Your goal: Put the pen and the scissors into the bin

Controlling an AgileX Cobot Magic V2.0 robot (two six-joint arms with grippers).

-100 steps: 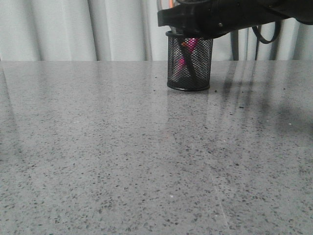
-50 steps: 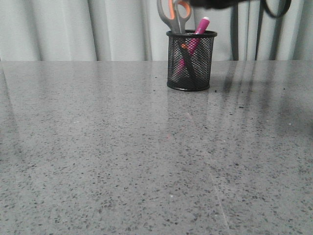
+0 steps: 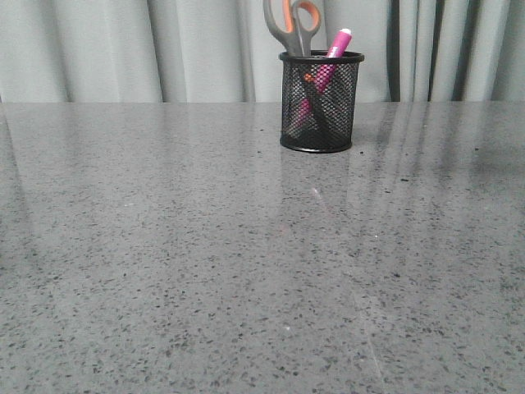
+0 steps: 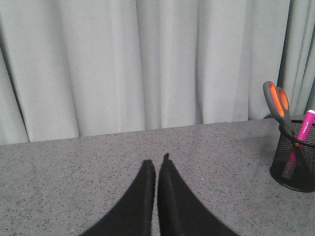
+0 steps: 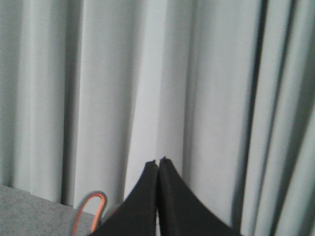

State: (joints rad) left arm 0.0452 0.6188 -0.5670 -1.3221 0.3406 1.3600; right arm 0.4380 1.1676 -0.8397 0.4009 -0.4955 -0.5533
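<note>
The black wire-mesh bin (image 3: pixel 320 103) stands upright at the far middle of the grey table. The scissors (image 3: pixel 293 25) stand in it, blades down, with the grey and orange handles above the rim. The pink pen (image 3: pixel 336 45) leans in it beside them. In the left wrist view the bin (image 4: pixel 295 162), scissors (image 4: pixel 277 102) and pen (image 4: pixel 306 126) show off to one side. My left gripper (image 4: pixel 157 160) is shut and empty above the table. My right gripper (image 5: pixel 159 161) is shut and empty, raised before the curtain, with a scissors handle loop (image 5: pixel 88 211) below it. Neither gripper shows in the front view.
The speckled grey table (image 3: pixel 246 263) stretches from the bin to the front edge. A pale pleated curtain (image 3: pixel 123 49) hangs along the table's far edge.
The right arm, which covered the bin's top a second ago, has risen out of the front view. The scissors and pen stand uncovered in the bin.
</note>
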